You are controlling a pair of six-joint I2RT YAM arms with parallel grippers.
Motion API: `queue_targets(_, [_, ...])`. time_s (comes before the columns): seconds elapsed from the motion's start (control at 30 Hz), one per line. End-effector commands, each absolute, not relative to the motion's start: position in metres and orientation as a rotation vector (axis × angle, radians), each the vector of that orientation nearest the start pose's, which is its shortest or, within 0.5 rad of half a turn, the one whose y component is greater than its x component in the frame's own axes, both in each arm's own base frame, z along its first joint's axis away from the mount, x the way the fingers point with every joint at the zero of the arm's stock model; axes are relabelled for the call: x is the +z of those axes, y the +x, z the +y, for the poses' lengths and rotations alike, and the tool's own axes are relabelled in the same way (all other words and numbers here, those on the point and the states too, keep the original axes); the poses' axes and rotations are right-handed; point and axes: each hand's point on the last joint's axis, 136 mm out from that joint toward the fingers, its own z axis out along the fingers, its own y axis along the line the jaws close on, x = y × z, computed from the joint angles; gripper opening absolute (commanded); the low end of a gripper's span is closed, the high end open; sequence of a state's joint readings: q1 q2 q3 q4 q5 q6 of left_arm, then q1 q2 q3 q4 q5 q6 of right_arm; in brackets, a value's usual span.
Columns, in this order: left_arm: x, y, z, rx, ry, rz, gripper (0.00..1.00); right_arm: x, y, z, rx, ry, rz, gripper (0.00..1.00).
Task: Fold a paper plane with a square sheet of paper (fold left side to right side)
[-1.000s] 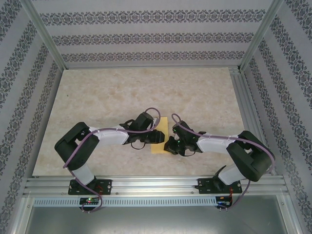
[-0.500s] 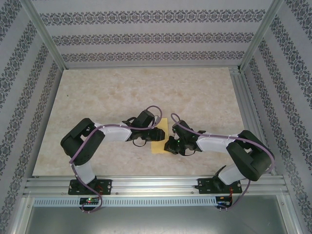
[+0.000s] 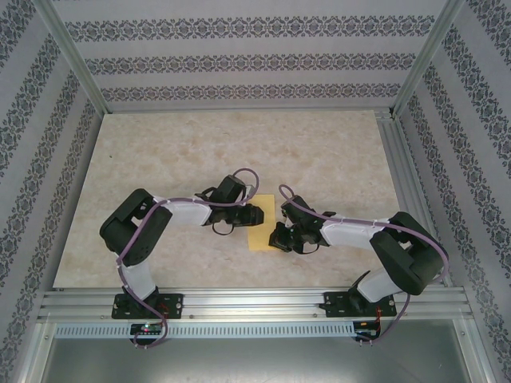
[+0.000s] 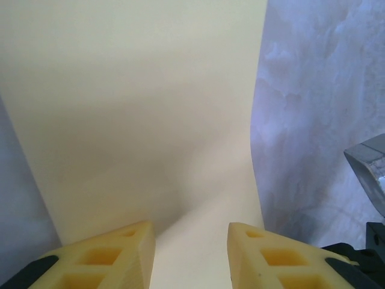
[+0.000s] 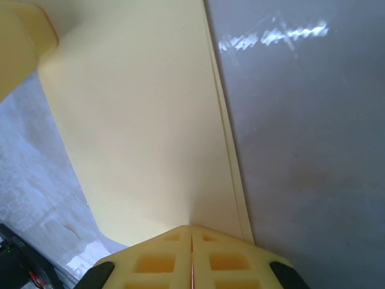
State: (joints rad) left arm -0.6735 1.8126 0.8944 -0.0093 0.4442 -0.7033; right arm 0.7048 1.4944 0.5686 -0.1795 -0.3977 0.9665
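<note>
Top view: sheet of paper (image 3: pixel 262 231), yellow-orange, lies flat on the bench (image 3: pixel 239 144). It sits toward the near edge, roughly midway between the left and right edges. Outline reads as a narrow upright rectangle, long sides running near-to-far.

Both arms bent inward, meeting over the sheet. Left gripper (image 3: pixel 255 215) at the sheet's left long side, toward its far end. Right gripper (image 3: pixel 276 238) at the right long side, toward the near end.

Left wrist view: left gripper (image 4: pixel 190 241) released. Yellow fingers (image 4: pixel 105 259) stand well apart with a clear gap, nothing between them. Sheet (image 4: pixel 138 108) spreads out ahead of the tips, smooth, with a soft shadow near the fingers. Pale marbled bench (image 4: pixel 313 120) shows along the sheet's right side.

Right wrist view: right gripper (image 5: pixel 191 232) clenched, fingers (image 5: pixel 153 262) pressed together with only a thin seam between them. The sheet (image 5: pixel 138 132) lies flat and smooth under the closed fingertips. Two layers show along the sheet's right border, one just offset from the other, so it is doubled over. Bench (image 5: pixel 301 150) to the right carries a light glare. One left-gripper finger (image 5: pixel 18 42) shows blurred at the top left corner, at the sheet's far end
</note>
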Motion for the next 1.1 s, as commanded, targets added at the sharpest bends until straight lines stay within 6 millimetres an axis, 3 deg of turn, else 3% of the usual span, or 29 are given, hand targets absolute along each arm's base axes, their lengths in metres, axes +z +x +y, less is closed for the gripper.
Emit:
queue_targets(0.0, [0.019,0.308,-0.304,-0.954,0.143,2.700,0.40,-0.026,0.163,0.203,0.613,0.322,3.106,0.08])
queue_targets(0.23, [0.015,0.328,-0.294,-0.934,0.083,2.693,0.40,-0.027,0.160,0.200,0.592,0.314,3.113,0.08])
queue_targets(0.43, [0.021,0.345,-0.298,-0.946,0.070,2.662,0.40,-0.028,0.160,0.200,0.587,0.307,3.116,0.08])
queue_targets(0.87, [0.020,0.408,-0.297,-0.947,-0.018,2.609,0.41,-0.026,0.160,0.201,0.582,0.297,3.114,0.08])
queue_targets(1.07, [0.013,0.423,-0.290,-0.916,-0.054,2.613,0.41,-0.025,0.161,0.201,0.584,0.297,3.111,0.08])
